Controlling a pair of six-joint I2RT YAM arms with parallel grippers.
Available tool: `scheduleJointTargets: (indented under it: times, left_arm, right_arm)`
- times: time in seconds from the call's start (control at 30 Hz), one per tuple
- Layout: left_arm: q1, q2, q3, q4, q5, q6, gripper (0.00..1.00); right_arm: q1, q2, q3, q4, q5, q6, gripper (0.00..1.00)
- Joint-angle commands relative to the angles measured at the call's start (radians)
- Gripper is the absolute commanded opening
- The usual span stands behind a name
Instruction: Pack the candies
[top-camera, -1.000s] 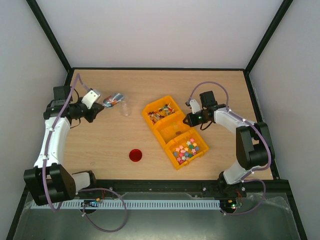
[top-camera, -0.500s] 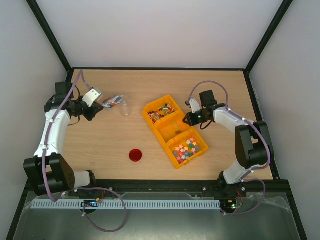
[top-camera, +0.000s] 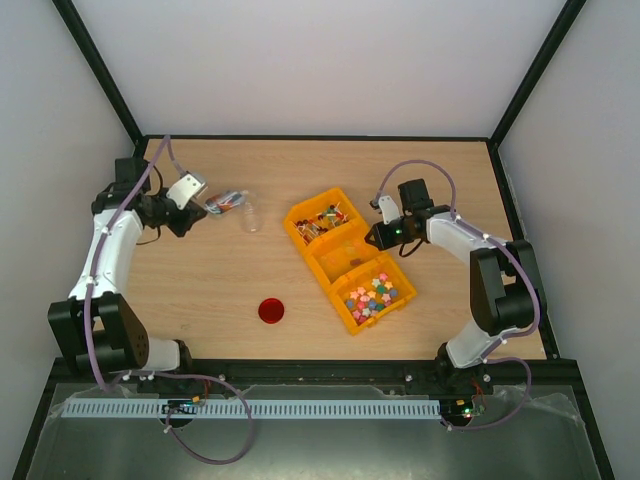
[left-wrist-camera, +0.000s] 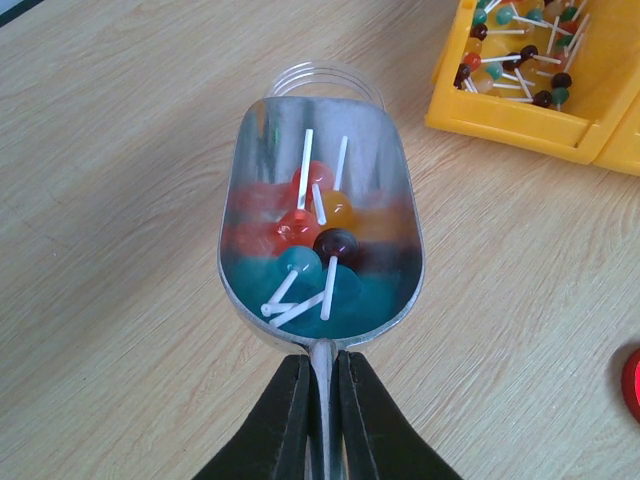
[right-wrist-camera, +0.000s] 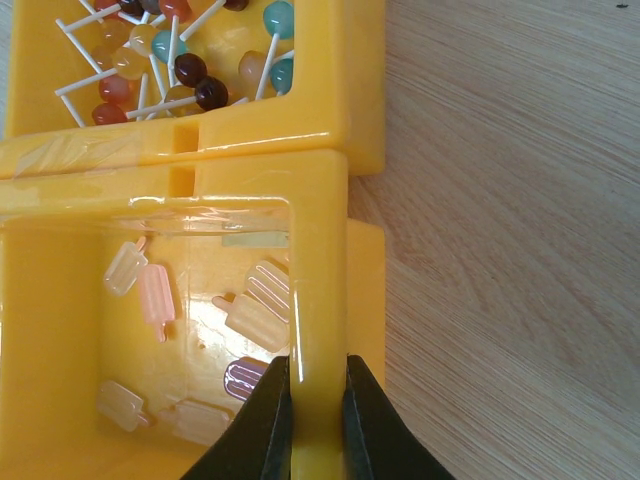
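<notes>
My left gripper (left-wrist-camera: 322, 400) is shut on the handle of a metal scoop (left-wrist-camera: 320, 215) holding several round lollipops (left-wrist-camera: 318, 240) with white sticks. The scoop's tip is over the rim of a clear jar (left-wrist-camera: 325, 75). In the top view the scoop (top-camera: 226, 201) is at the far left beside the jar (top-camera: 250, 213), held by the left gripper (top-camera: 203, 207). The tiny pastel candies (top-camera: 374, 294) lie in the nearest yellow bin. My right gripper (right-wrist-camera: 318, 400) is shut on the wall of the middle yellow bin (right-wrist-camera: 320, 280); it also shows in the top view (top-camera: 379, 237).
Three joined yellow bins (top-camera: 348, 262) lie diagonally mid-table; the far one holds lollipops (right-wrist-camera: 170, 60), the middle one flat popsicle-shaped sweets (right-wrist-camera: 250, 315). A red lid (top-camera: 270, 310) lies on the wood nearer the front, also seen in the left wrist view (left-wrist-camera: 633, 372).
The left arm has moved forward a little and the scoop has shifted slightly at the jar's mouth. The yellow bins have shifted slightly away. The right gripper keeps its hold.
</notes>
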Motion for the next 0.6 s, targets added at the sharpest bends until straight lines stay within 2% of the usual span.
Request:
scheduleJointTargets:
  times: [0.0,0.57]
  left_arm:
    - [-0.015,0.016,0.036,-0.028,-0.006,0.023,0.02]
    - [-0.057,0.041,0.064,-0.051,-0.081,0.020,0.02]
  right_arm:
    - [-0.007,-0.003,0.043,0.055,-0.036,-0.004,0.01]
    - [-0.006,0.022,0.057,0.060,-0.040,-0.001,0.01]
